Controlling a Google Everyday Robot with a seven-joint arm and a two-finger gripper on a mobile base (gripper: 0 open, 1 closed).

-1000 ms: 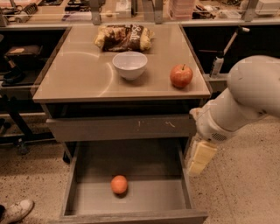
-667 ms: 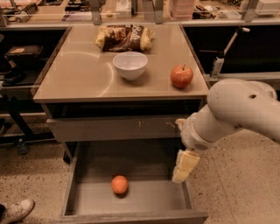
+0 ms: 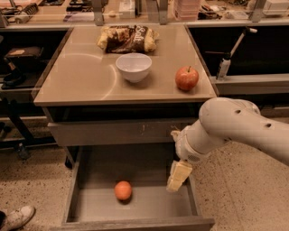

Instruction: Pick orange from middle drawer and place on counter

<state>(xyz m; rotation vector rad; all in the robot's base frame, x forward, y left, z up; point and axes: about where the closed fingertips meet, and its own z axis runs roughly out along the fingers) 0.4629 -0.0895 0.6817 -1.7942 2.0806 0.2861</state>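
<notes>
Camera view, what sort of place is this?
Probably a robotics lab or workshop: cluttered workbenches behind the counter, a speckled hard floor, and a robot arm whose pincer hangs over the open middle drawer, apart from the orange.

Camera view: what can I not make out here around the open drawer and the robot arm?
- gripper, hanging over the right side of the middle drawer: it hides part of the drawer's right wall behind it.
- middle drawer: its front is cut off by the bottom edge.
- arm: cut off by the right edge.
- shoe: cut off by the bottom-left corner.
</notes>
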